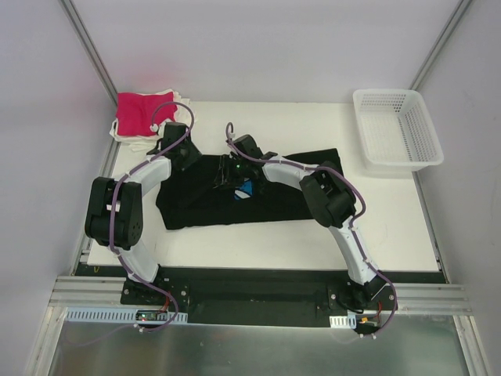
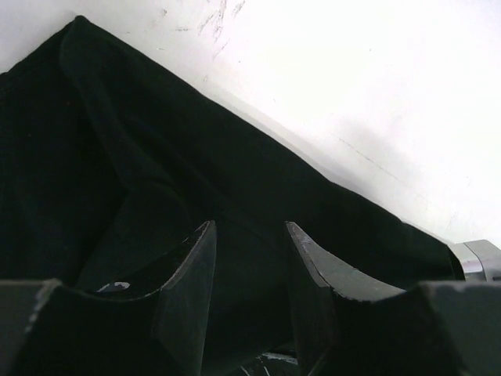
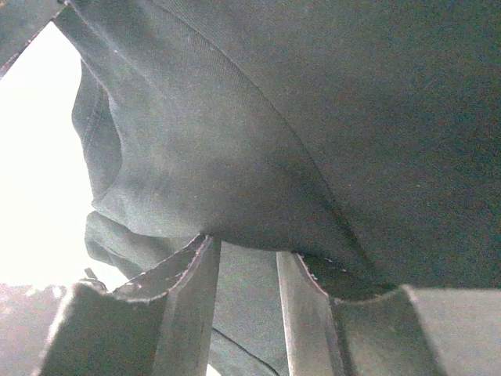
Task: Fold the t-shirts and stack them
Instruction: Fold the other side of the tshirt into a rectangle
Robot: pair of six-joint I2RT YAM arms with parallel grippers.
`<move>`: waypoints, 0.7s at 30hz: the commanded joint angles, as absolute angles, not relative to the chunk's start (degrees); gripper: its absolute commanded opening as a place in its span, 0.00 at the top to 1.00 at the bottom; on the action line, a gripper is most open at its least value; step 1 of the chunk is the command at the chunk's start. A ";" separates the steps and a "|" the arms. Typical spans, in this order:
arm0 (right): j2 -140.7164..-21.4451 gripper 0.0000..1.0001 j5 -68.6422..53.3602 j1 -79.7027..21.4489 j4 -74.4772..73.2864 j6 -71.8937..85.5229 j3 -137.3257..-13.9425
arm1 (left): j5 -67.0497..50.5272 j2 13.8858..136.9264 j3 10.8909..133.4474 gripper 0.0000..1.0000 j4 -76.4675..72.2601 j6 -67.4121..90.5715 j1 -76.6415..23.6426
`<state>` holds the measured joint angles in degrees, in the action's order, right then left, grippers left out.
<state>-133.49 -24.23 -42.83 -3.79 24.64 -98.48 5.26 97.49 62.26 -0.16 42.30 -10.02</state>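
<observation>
**Both arms on black tee, fold pending**

Top view: black t-shirt (image 1: 266, 205) lies spread mid-table, long axis running L–R across both arms. Left gripper (image 1: 186, 154) sits at its far-left corner. Right gripper (image 1: 228, 171) is over the middle, blue print (image 1: 244, 189) just nearside of it. Pink t-shirt (image 1: 139, 113) tops white ones, beyond left gripper.

Left wrist: fingers apart, black cloth filling the gap and stretching ahead; grip or not, can't tell.

Right wrist: jaws part open at a raised fold, cloth tenting overhead.

Next fold prob. turns on drawing the far edge toward the bases. The left arm is nearer.
</observation>
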 commanded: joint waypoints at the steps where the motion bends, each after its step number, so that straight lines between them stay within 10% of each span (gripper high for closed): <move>1: -135.70 0.62 -19.51 -42.45 -6.50 24.52 -99.93 | 7.38 97.65 64.07 0.61 -1.05 40.34 -9.40; 21: -133.87 0.74 -18.63 -37.62 -9.05 24.43 -100.47 | 3.44 98.71 67.58 0.64 -0.88 30.44 -9.22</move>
<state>-134.76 -20.47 -41.08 -5.72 24.75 -101.03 6.50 99.35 63.35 -0.03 37.58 -9.63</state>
